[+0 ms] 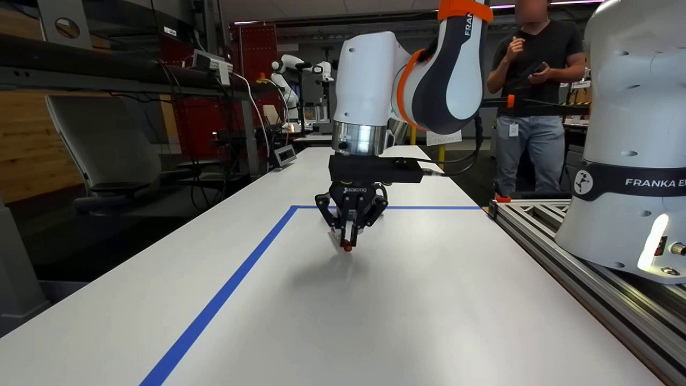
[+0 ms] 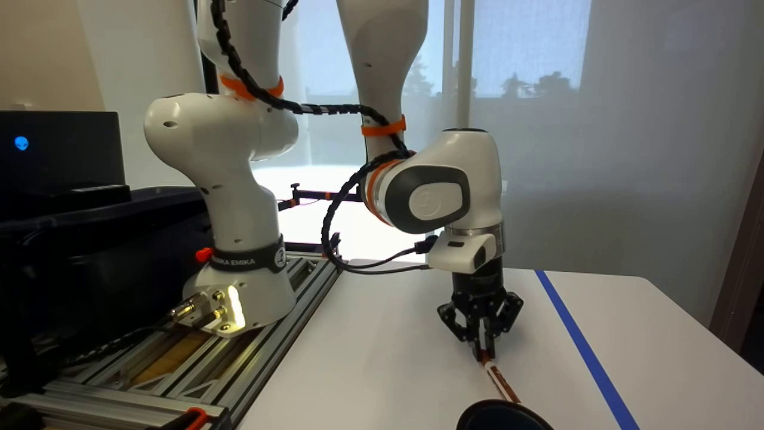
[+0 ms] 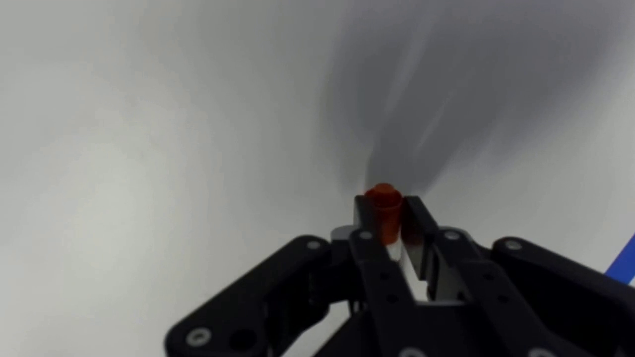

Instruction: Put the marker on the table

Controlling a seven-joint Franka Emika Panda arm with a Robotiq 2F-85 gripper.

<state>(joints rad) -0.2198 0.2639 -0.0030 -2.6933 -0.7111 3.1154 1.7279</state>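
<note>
Red at the gripped end, the marker (image 2: 500,380) is clamped in the fingers (image 3: 372,258), low over the tabletop (image 2: 376,358), contact unclear; lower gently, clear of the mug (image 2: 504,417), then part the fingers slowly to discourage rolling.

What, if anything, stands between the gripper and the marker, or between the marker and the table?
Nothing visible: the gripper is closed on the marker, over bare table. The dark mug hides the marker's far end in an exterior view; whether they touch is unclear.
</note>
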